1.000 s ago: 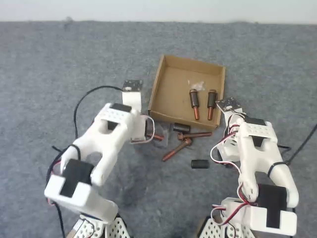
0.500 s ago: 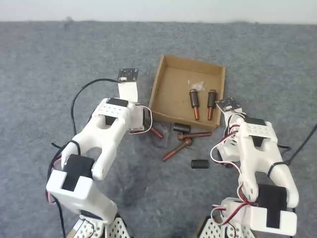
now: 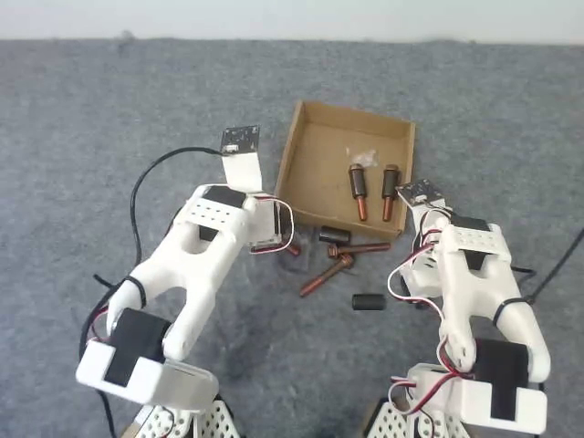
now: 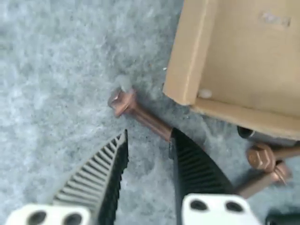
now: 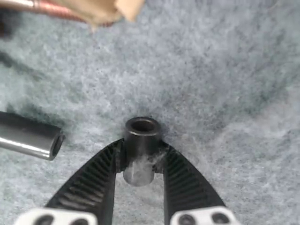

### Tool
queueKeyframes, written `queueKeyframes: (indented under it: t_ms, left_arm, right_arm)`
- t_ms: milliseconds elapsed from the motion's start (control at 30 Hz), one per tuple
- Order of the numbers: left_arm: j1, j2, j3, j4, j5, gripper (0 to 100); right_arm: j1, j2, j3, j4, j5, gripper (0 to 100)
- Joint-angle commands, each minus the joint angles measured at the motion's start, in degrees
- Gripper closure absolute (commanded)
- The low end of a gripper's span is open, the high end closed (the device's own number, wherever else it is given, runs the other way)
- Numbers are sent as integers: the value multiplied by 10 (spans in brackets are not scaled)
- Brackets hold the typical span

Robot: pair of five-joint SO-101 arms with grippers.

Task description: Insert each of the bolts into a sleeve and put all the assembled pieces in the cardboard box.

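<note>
A copper bolt lies on the grey carpet by the cardboard box's near corner. My left gripper is open just above it, one finger over the shank. In the high view the same bolt sits beside the left gripper. My right gripper is shut on a short black sleeve, held upright on the carpet. The box holds two assembled pieces.
Two more bolts and a black sleeve lie in front of the box. Another sleeve lies nearer the right arm, and it is also the sleeve beside the right gripper.
The left arm rose a little and shifted slightly, and its gripper opened above the bolt at the box corner. The right arm has stayed still.
</note>
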Motion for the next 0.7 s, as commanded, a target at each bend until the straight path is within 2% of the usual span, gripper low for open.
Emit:
queueKeyframes:
  t_ms: [0, 100, 267, 500, 667]
  left_arm:
    - [3, -15, -7, -6, 9, 846]
    - [3, 25, -22, -25, 22, 844]
    - [3, 75, -77, 15, 25, 844]
    - [2, 84, -81, 22, 25, 848]
    - [5, 86, -82, 64, 21, 848]
  right_arm:
    - [-2, -18, -11, -7, 11, 991]
    - [-5, -18, -11, -7, 11, 991]
    - [-14, -18, -10, -7, 11, 991]
    - [-14, -18, -10, -7, 11, 991]
    - [-13, -18, -10, -7, 11, 991]
